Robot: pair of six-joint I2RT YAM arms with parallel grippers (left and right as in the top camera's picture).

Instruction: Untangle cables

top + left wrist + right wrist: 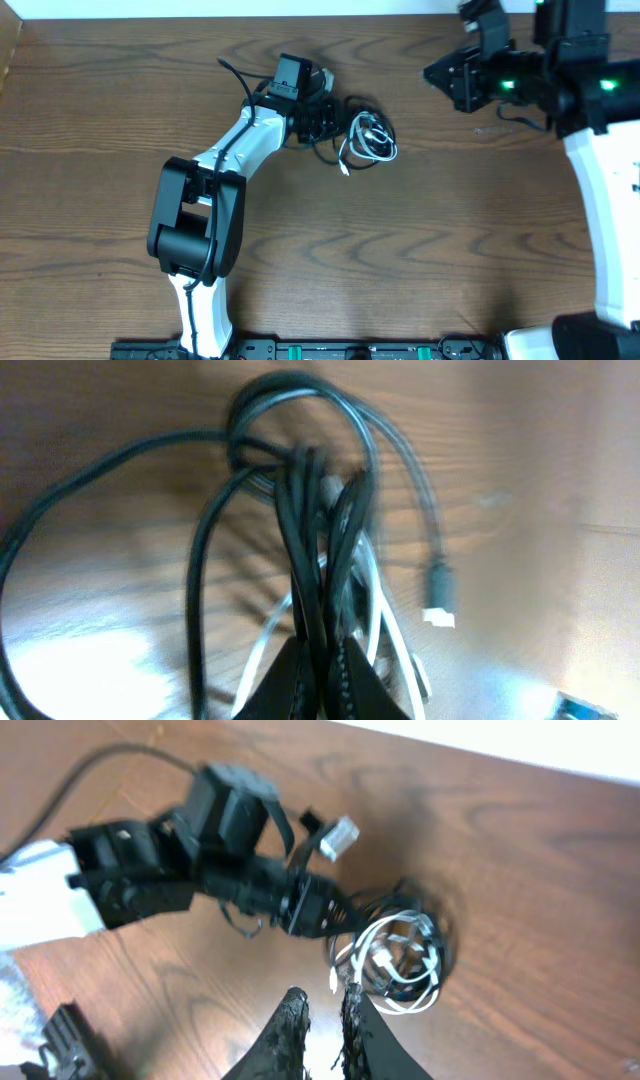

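A tangle of thin black cable [300, 540] and thin white cable [372, 140] hangs above the brown wooden table [450, 250], just above centre in the overhead view. The left gripper [328, 123] meets its left edge, with black strands between the fingers. The right gripper [438, 76] sits at upper right, well apart.

Smooth, matt wood-grain table [450, 250]; glossy plastic-sheathed black cable [300, 560] and white cable [372, 140]

Dark brown wood-grain desk [450, 230], filling nearly the whole overhead view. Meets a white strip [250, 6] along the far edge. Ends at a black rail [300, 351] with green marks along the near edge.
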